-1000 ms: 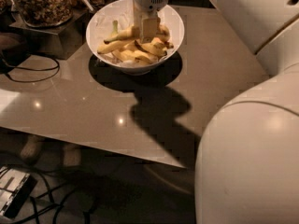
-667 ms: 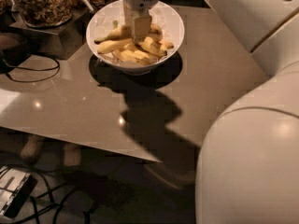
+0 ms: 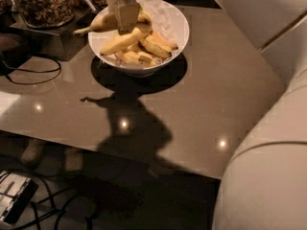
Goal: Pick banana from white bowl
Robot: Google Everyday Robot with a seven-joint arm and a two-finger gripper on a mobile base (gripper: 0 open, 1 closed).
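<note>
Inspecting the upper centre of the frame finds the hand (image 3: 125,17) hanging over the white bowl (image 3: 183,32), its two fingers clenched across the banana (image 3: 98,25) at roughly mid-length. The grasp looks made. The banana sits above the other fruit (image 3: 125,42) heaped in the bowl, and its left portion overhangs the bowl's left rim rather than resting inside it. A thin spur on the shadow (image 3: 86,99) cast on the desk (image 3: 216,95) agrees with the banana being held off the heap.

Progress, as judged: approach and closing done, lift begun. What remains is to carry the banana fully clear of the bowl, since its right portion is still above the bowl's interior. Whether it touches the fruit beneath cannot be told.

Orientation: the long axis runs nearly level across the frame, left to right. The slim tapered end points to the left and slightly down, toward the glass jar (image 3: 43,4) in the upper left corner. The opposite end passes behind the fingers and shows briefly on their right.

Risk noted: with so much length out to the left of the grip, the banana may pivot or clip the rim if raised unevenly.
</note>
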